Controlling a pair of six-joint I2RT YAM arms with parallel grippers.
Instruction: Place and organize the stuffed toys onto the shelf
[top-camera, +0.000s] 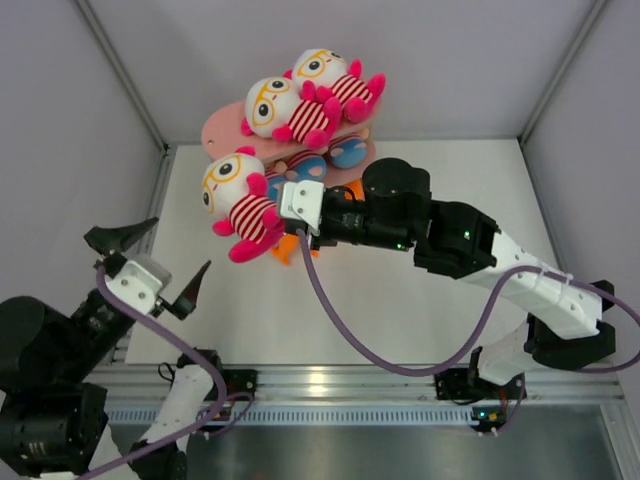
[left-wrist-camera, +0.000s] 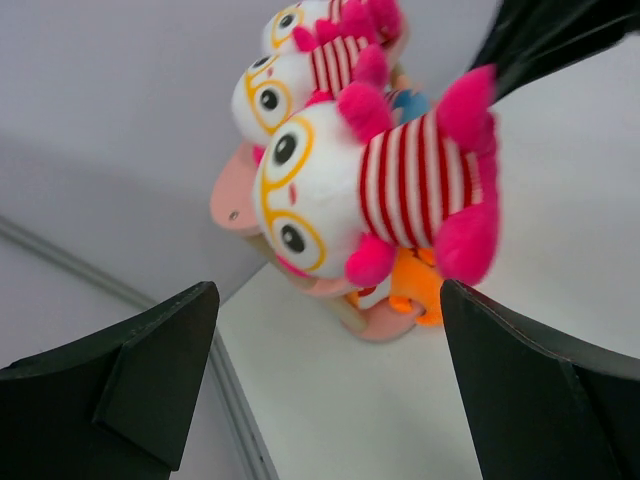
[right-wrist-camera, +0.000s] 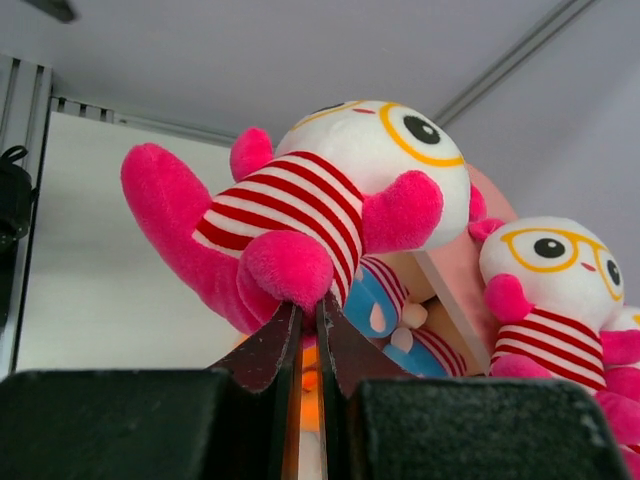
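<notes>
Here, the right wrist view shows the right gripper (right-wrist-camera: 310, 315) pinching the striped toy (right-wrist-camera: 300, 210) by a leg. The top view shows the left gripper (top-camera: 181, 242) wide open at nine o'clock.

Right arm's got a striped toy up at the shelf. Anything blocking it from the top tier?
Nothing visible stands between the held striped toy and the shelf. The two other striped toys already take up the top board's middle and right end, though. Only its left end looks bare, so that seems to be the open spot.

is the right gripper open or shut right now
Shut: the right gripper pinches the underside of the white-headed, pink-striped plush doll, jaws nearly touching.
</notes>
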